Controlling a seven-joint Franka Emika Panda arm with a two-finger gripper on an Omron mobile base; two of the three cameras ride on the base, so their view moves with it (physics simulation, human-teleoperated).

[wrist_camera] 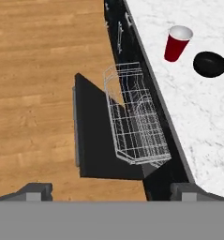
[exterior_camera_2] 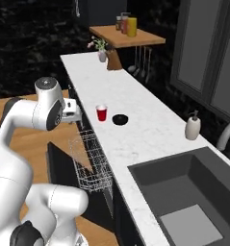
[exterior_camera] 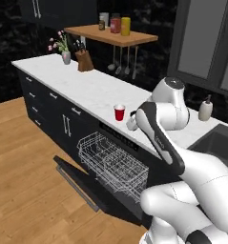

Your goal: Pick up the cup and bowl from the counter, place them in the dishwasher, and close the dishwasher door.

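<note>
Fingers [wrist_camera: 108,191] spread wide, nothing between them, hanging over the open dishwasher [wrist_camera: 153,159]. I see the door [wrist_camera: 92,136] tilted partly open and the rack [wrist_camera: 134,122] pulled out over it, with nothing in it. Cup [wrist_camera: 177,43] upright on the surface [wrist_camera: 197,117] near the front edge, bowl [wrist_camera: 210,63] just beside it, not touching. Soap bottle [exterior_camera_2: 193,127] stands further along by the sink [exterior_camera_2: 184,192].

There was one red cup [exterior_camera_2: 101,113], one black bowl [exterior_camera_2: 120,119], one soap bottle [exterior_camera_2: 192,127], one wire rack [wrist_camera: 134,124] on the one open dishwasher door [wrist_camera: 97,136], one knife block [exterior_camera: 85,61], one flower vase [exterior_camera: 66,57], and four jars [exterior_camera: 115,23] on the shelf [exterior_camera: 110,35].
</note>
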